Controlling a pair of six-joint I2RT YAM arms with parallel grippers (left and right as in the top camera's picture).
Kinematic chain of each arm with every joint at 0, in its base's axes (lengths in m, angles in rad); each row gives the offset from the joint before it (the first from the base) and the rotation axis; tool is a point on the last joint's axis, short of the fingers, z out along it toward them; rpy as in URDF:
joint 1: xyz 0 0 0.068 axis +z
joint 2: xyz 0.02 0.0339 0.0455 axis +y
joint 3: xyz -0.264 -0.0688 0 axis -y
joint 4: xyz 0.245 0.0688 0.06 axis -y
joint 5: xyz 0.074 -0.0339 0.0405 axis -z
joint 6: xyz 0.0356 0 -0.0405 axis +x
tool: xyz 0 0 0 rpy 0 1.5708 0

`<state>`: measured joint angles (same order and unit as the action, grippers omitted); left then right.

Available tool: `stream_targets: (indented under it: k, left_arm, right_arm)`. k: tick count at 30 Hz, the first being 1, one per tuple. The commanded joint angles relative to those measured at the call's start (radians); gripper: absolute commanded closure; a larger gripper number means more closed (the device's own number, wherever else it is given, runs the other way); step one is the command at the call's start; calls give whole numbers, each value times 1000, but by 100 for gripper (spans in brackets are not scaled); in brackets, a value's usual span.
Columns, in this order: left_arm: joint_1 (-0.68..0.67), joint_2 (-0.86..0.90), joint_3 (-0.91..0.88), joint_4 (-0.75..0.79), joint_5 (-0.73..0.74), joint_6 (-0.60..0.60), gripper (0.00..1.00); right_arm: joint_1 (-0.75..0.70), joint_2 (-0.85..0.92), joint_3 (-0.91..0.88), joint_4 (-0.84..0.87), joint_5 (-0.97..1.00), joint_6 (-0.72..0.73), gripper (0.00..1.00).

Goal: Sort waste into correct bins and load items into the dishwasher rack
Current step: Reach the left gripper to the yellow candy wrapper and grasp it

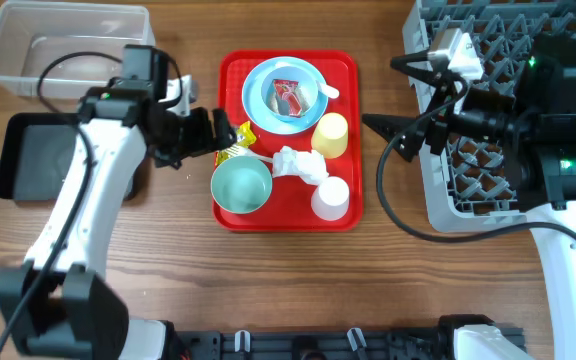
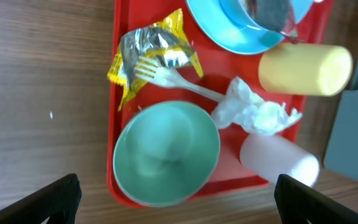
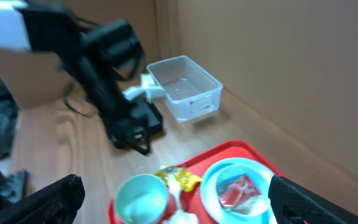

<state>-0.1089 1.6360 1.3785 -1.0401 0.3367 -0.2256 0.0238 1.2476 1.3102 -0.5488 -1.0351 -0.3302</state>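
Bearing unreadable blurred print: red-and-white wrapper (image 1: 290,97) in bowl (image 1: 308,82).

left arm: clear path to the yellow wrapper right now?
Probably yes. The left gripper hangs open at the tray's left edge, right beside the wrapper, with nothing between them. One catch: the fork's tines lie on the wrapper, so the fork may get dragged along.

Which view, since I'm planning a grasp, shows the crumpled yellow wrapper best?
Left wrist: the crumpled yellow wrapper appears close, creases clear, the white fork's tines lying on it. Overhead shows a small yellow scrap by the left gripper. Right wrist shows it small and blurred.
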Motion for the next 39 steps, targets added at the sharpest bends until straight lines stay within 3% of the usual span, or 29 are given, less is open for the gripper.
stream_targets:
  k: [1,7,10,16,19,31,39]
  left_arm:
    - [-2,82,23,27,13,-48,0]
    - [-3,113,23,108,16,-52,0]
    - [-5,113,32,151,35,-50,0]
    - [-133,113,148,119,-336,-40,0]
    - [-203,113,185,146,-441,-40,0]
    - [-236,253,185,225,-450,-41,1]
    - [-246,340,185,229,-425,-53,23]
  right_arm:
    - [3,6,25,-18,-19,132,0]
    - [-7,6,25,-41,-3,121,1]
    - [-7,6,25,-67,114,124,0]
    - [-7,5,25,-127,557,179,0]
    - [-7,5,25,-160,700,206,0]
    - [-7,5,25,-200,721,207,2]
    - [-7,6,23,-201,721,228,9]
